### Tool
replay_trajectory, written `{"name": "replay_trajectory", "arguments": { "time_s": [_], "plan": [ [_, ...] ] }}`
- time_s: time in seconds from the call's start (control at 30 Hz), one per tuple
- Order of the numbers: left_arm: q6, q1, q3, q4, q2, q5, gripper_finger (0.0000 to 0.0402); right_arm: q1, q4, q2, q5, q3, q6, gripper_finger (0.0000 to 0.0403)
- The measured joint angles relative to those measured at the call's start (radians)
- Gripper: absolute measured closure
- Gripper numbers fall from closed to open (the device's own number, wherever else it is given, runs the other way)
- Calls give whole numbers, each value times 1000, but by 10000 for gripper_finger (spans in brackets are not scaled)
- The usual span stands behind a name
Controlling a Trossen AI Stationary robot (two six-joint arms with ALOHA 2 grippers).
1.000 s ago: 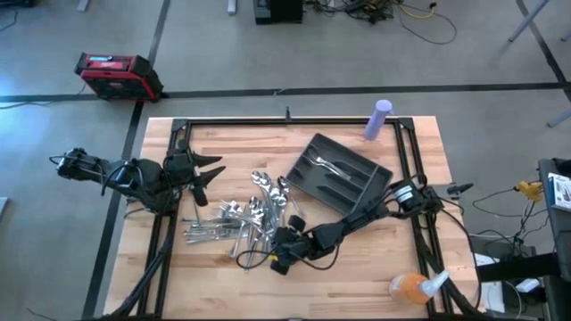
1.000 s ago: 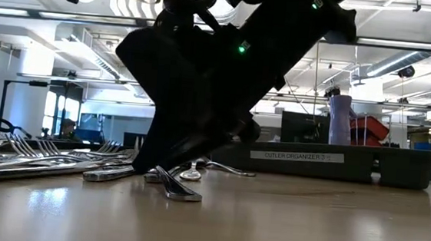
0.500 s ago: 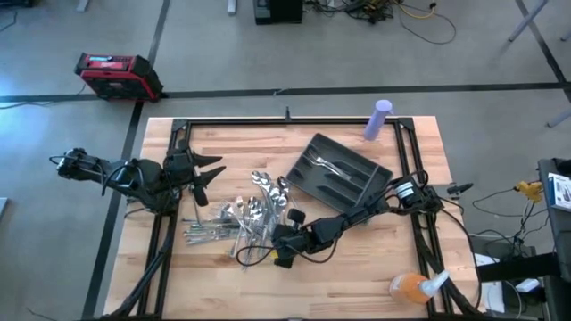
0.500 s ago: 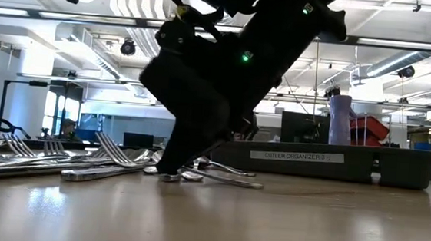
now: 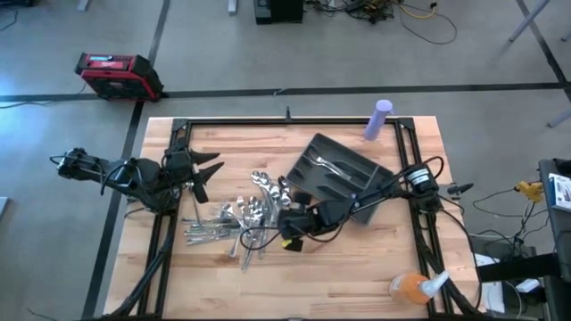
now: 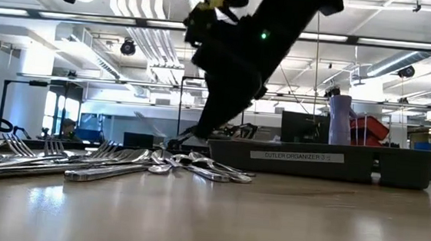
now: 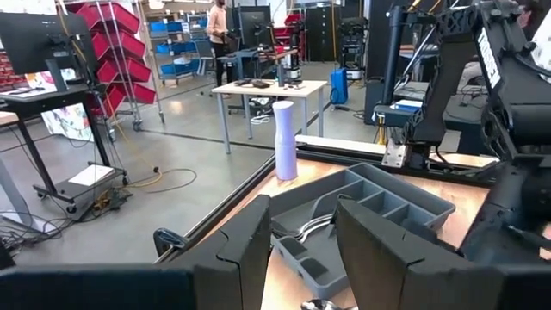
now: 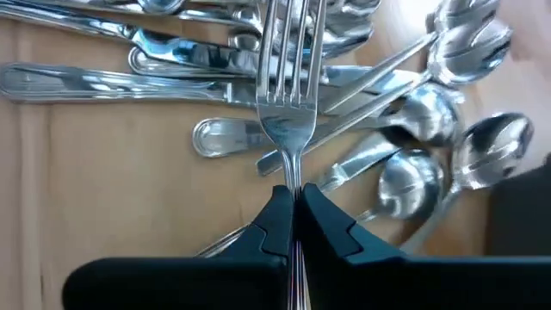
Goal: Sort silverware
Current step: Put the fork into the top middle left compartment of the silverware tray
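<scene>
The wooden surface (image 5: 214, 267) carries the dark cutlery organizer (image 5: 337, 174), which is my landmark. Beside its near left corner lies the heap of silverware (image 5: 234, 223). Compared with a second ago, the right hand (image 5: 294, 234) has lifted from the near edge of the heap and moved closer to the organizer; I judge that one piece is now picked and travels to its compartment. In the right wrist view this hand is pinched narrowly on the handle of a fork (image 8: 291, 112). The left hand (image 5: 202, 171) waits far left of the organizer, with its fingers apart and holding nothing.
</scene>
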Motion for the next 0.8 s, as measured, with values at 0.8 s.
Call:
{"name": "replay_trajectory", "arguments": {
  "time_s": [0.8],
  "plan": [
    [307,121,-355,661,10,1,283,-516,122,-488,-122,-573,-73,403]
  ]
}}
